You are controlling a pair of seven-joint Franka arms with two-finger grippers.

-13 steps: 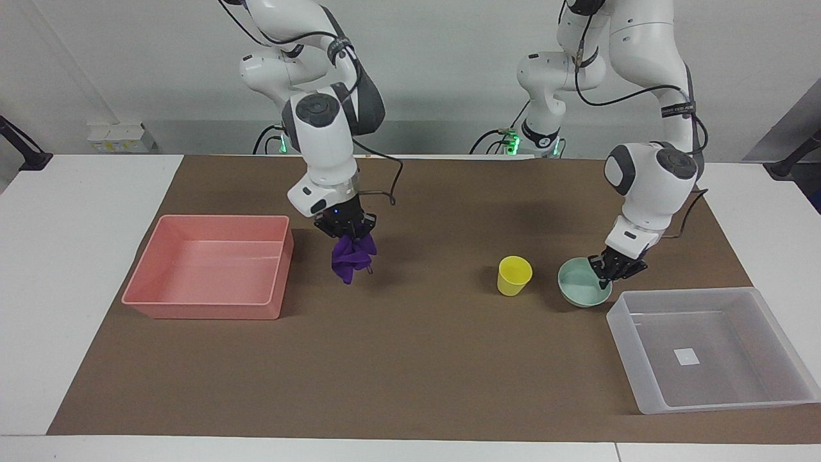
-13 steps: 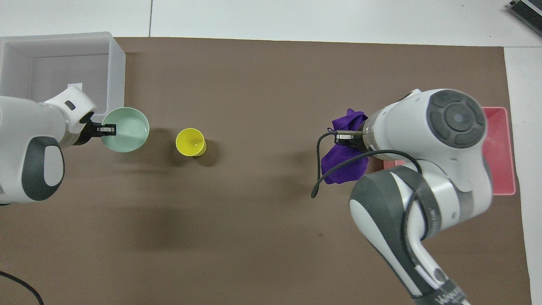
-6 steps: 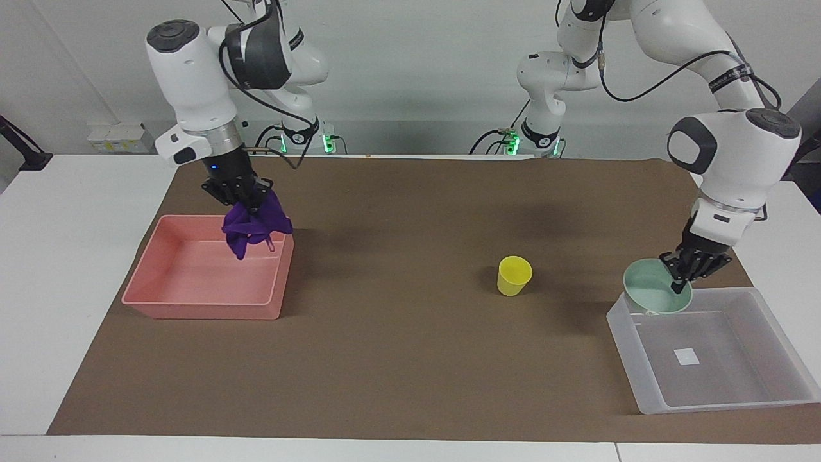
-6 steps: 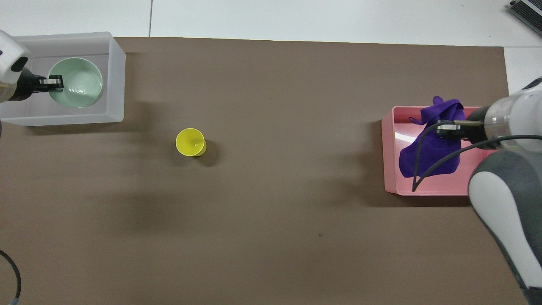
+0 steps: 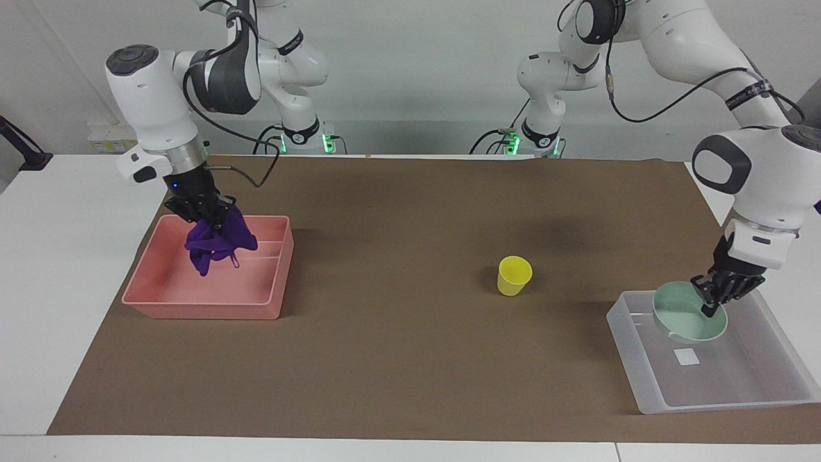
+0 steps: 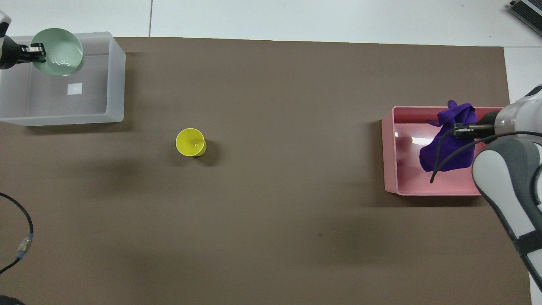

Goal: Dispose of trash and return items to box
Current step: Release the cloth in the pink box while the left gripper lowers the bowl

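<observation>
Both arms moved outward since the last frame. Right gripper (image 5: pixel 204 215), pointing down from a bent arm, now over the pink tray (image 5: pixel 269 301), clenched on the wrinkled purple rag (image 5: pixel 218 242) dangling inside. Left gripper (image 5: pixel 717 299) clamps the rim of the tilted mint bowl (image 5: pixel 687 314) over the translucent box (image 5: pixel 725 398). Yellow plastic cup (image 5: pixel 514 275) upright on the brown surface (image 5: pixel 397 333) between them, nearer the box.
</observation>
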